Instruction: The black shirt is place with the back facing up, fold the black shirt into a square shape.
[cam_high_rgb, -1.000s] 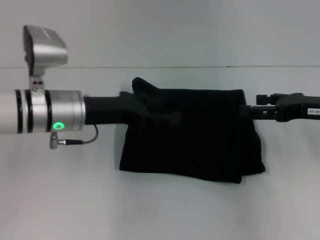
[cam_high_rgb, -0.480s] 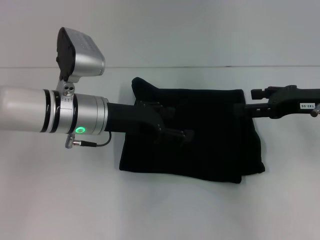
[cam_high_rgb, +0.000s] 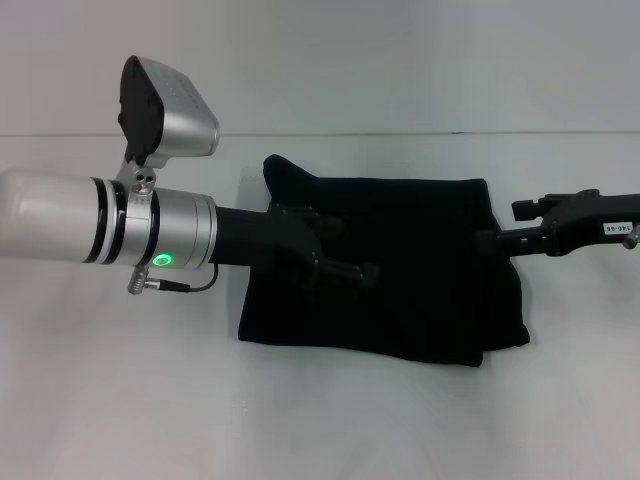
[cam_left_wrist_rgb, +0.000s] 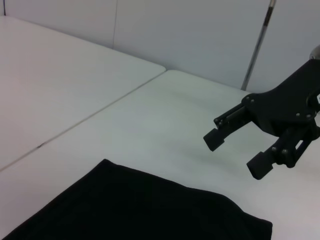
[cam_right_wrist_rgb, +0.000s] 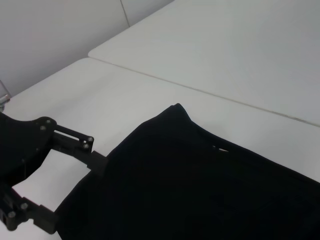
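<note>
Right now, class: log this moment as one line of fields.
shirt: folded, flat on table | left end effector: open, over shirt | right end effector: open, at shirt's right edge, empty

One black shirt (cam_high_rgb: 400, 280) on the white table (cam_high_rgb: 320, 420), folded into a single dark block. Two grippers in play: the left gripper (cam_high_rgb: 335, 262) over the cloth, the right gripper (cam_left_wrist_rgb: 240, 150) at the shirt's edge. Two tabletops (cam_right_wrist_rgb: 240, 50), one seam between.
</note>
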